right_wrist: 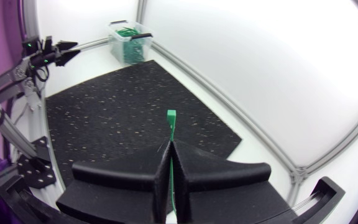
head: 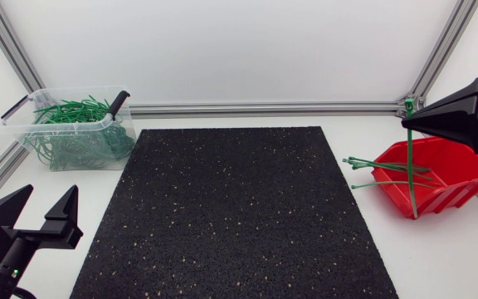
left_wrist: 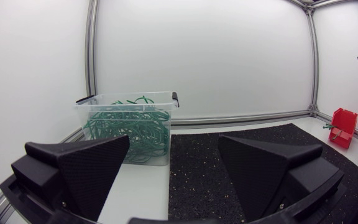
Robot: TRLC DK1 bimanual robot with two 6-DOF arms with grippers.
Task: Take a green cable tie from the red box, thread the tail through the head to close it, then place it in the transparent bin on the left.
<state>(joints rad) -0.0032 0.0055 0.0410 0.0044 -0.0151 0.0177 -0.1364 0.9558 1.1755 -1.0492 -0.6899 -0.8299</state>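
While our right gripper, at the right edge of the frame, is clamped on a green cable tie that hangs down in front of the red box, our left gripper sits at lower left with its fingers spread wide. Loose ties poke over the box's left rim. At upper left, the transparent bin holds a green tangle beside the black mat.

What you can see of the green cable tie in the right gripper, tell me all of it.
The green cable tie is a thin, plastic-looking strap, straight and not looped. The right gripper is shut on it just below its square head, which pokes out beyond it. It hangs roughly upright, tail down over the red box; whether it touches the ties there cannot be told.
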